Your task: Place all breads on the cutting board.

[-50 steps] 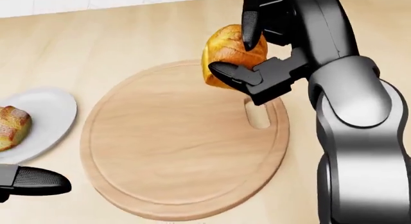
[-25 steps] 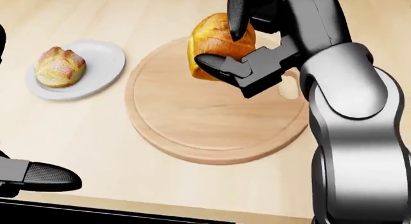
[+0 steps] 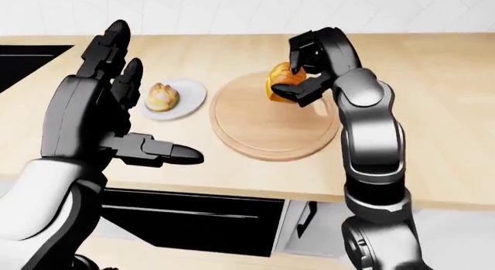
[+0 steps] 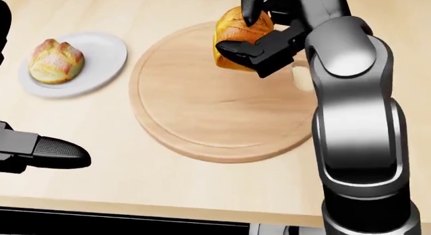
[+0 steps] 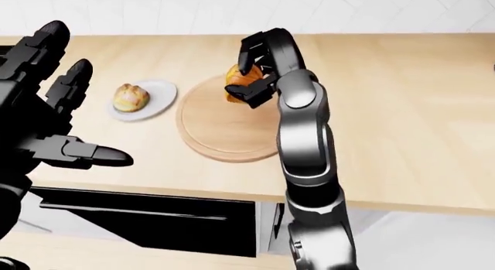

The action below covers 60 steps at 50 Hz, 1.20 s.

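Observation:
My right hand (image 4: 250, 32) is shut on a golden bread roll (image 4: 233, 38) and holds it over the upper right part of the round wooden cutting board (image 4: 202, 114). A second bread roll (image 4: 55, 61) lies on a white plate (image 4: 101, 53) to the left of the board. My left hand (image 3: 127, 116) is open and empty, raised above the counter's near edge, left of the plate; in the head view only one of its fingertips (image 4: 57, 151) shows at the lower left.
The light wooden counter (image 3: 433, 107) runs across the views, with a white tiled wall along the top. A black cooktop (image 3: 27, 58) sits at the far left. Dark cabinet fronts (image 3: 193, 215) lie below the counter edge.
The camera pulled back, so plate and board shifted in view and the plate's roll now shows whole. My right hand keeps the roll, now over the board's upper right.

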Available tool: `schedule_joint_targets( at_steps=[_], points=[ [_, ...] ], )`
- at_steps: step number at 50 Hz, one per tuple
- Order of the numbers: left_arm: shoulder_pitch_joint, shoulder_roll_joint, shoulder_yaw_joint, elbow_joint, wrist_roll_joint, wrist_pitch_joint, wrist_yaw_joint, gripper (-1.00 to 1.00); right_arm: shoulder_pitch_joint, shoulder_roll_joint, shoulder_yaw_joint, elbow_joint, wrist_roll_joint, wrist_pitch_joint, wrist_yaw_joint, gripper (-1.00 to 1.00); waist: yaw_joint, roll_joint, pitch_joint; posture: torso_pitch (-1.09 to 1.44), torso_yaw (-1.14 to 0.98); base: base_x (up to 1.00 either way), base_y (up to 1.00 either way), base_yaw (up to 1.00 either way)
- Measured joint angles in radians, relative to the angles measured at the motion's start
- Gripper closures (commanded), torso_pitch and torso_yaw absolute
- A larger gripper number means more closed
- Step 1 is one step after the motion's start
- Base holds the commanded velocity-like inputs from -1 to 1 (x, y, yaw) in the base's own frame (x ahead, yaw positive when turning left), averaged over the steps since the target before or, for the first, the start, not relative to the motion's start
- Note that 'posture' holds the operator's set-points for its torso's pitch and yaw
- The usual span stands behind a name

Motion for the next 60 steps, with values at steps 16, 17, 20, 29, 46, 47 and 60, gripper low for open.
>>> schedule_joint_targets(
  at_steps=[16,17,20,29,46,47,60],
  points=[
    [0.005,-0.025,0.013,-0.016,0.094,0.010,-0.086,-1.00,0.036,-0.018,-0.010,0.017,-0.111,-0.054,0.043,1.00,0.001,-0.008,-0.007,0.00,0.00,0.00,0.00,0.00],
    [0.006,-0.026,0.013,-0.017,0.099,0.010,-0.091,-1.00,0.039,-0.020,-0.015,0.026,-0.115,-0.056,0.041,1.00,0.001,-0.008,-0.007,0.00,0.00,0.00,0.00,0.00],
    [0.010,-0.030,0.013,-0.019,0.115,0.009,-0.103,-1.00,0.047,-0.021,-0.025,0.046,-0.124,-0.059,0.033,1.00,-0.001,-0.008,-0.005,0.00,0.00,0.00,0.00,0.00],
    [0.012,-0.041,0.011,-0.023,0.155,0.011,-0.137,-1.00,0.076,-0.016,-0.025,0.090,-0.116,-0.082,0.016,0.75,-0.001,-0.010,-0.003,0.00,0.00,0.00,0.00,0.00],
    [-0.001,-0.058,-0.001,-0.026,0.214,0.022,-0.176,-1.00,0.131,-0.014,-0.013,0.110,-0.127,-0.111,0.047,-0.13,0.002,-0.015,-0.005,0.00,0.00,0.00,0.00,0.00],
    [0.001,-0.059,-0.001,-0.027,0.217,0.019,-0.179,-1.00,0.133,-0.013,-0.011,0.109,-0.128,-0.114,0.048,-0.20,0.003,-0.015,-0.006,0.00,0.00,0.00,0.00,0.00],
    [-0.052,-0.047,-0.007,-0.017,0.238,0.048,-0.196,-1.00,0.133,-0.022,-0.007,-0.010,-0.221,-0.056,0.144,-1.00,0.006,-0.017,-0.009,0.00,0.00,0.00,0.00,0.00]
  ],
)
